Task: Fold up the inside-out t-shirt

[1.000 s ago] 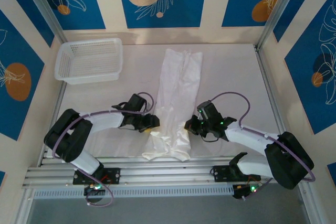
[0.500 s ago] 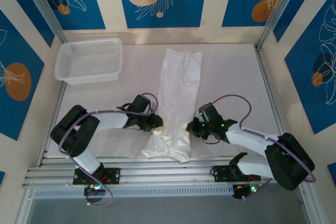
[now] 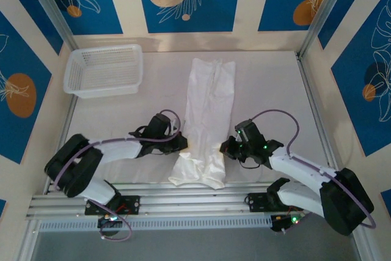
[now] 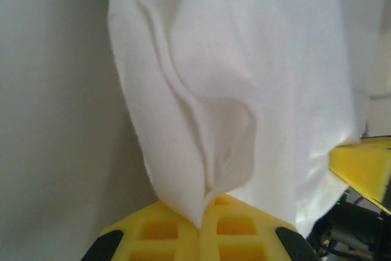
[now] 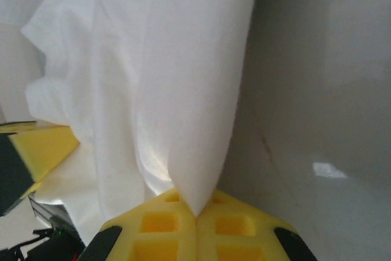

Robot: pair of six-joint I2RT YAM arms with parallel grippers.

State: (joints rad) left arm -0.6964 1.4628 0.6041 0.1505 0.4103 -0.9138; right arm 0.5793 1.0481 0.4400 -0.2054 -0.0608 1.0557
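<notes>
Lying lengthwise down the middle of the pale grey desk [image 3: 269,90]: a plain white, thin, wrinkled fabric t-shirt [image 3: 206,108], gathered into a long narrow strip. Its far end reaches toward the desk's far edge. Its near end spreads out, rumpled, close to the near edge and between the two arm bases.

Left end effector [image 3: 183,143] sits at the strip's left edge, toward the near end. Its yellow fingers [image 4: 177,218] are pressed together with a fold of the t-shirt's edge pinched between them. In the left wrist view the cloth rises from the line where the fingers meet, creased and draping away.

Right end effector [image 3: 225,149] sits at the strip's right edge, straight across from the left one. It is likewise clamped on a fold of the t-shirt's edge. In the right wrist view the cloth comes to a point at the closed fingers, with bare desk to its right.

Each wrist view catches a yellow finger of the opposite end effector beyond the cloth.

White plastic mesh basket [image 3: 104,91], rectangular, stands at the far left corner of the desk, well apart from the t-shirt and both arms.
</notes>
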